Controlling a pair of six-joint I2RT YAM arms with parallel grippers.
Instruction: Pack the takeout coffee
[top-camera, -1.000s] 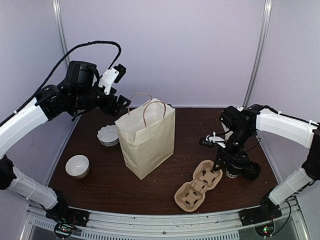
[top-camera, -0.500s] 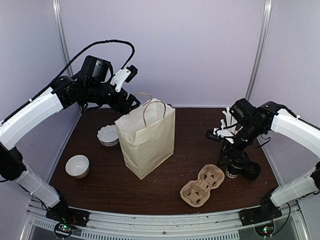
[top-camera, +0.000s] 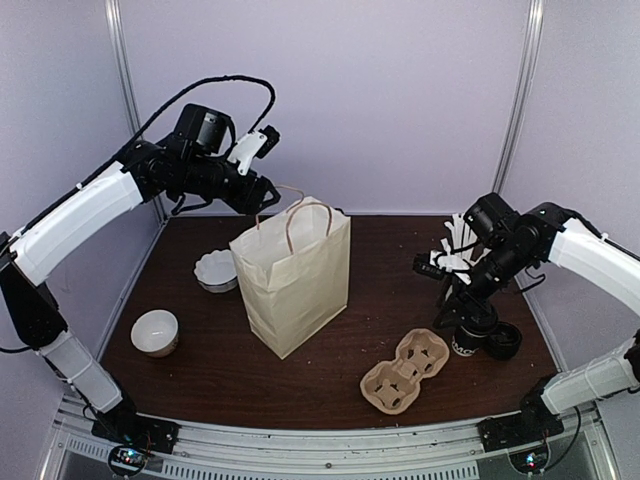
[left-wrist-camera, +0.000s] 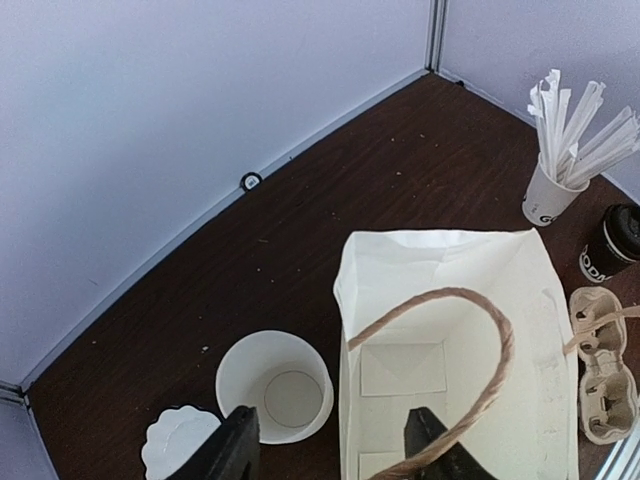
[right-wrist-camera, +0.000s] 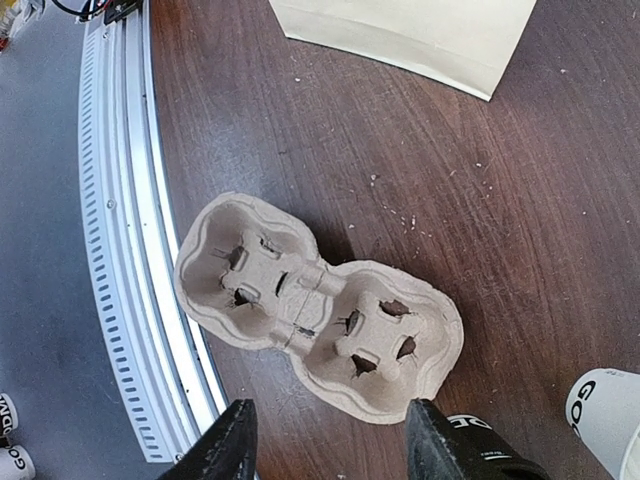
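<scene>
Holding white sticks (left-wrist-camera: 578, 118), a cup (left-wrist-camera: 548, 203) stands — takeout coffee (left-wrist-camera: 608, 246) beside.

You see 1 bag (top-camera: 295, 285), 1 carrier (top-camera: 405, 372), 1 black lidded cup (left-wrist-camera: 608, 245), 1 stick-filled cup (left-wrist-camera: 548, 200), 1 scalloped dish (top-camera: 215, 270) and 1 white bowl (top-camera: 155, 332).

place: robot lab test cell | walls: plain pale panels (top-camera: 380, 100) joined by metal posts (top-camera: 518, 100), closing in three sides | bench: dark wooden table (top-camera: 200, 370) with a slotted metal rail (top-camera: 300, 440) along its near edge | gear: two white-and-black robot arms, left arm (top-camera: 80, 215) and right arm (top-camera: 590, 255), based at that rail, black cable (top-camera: 200, 85) exposed | props: paper bag (top-camera: 295, 285), cardboard cup tray (top-camera: 405, 373)
</scene>
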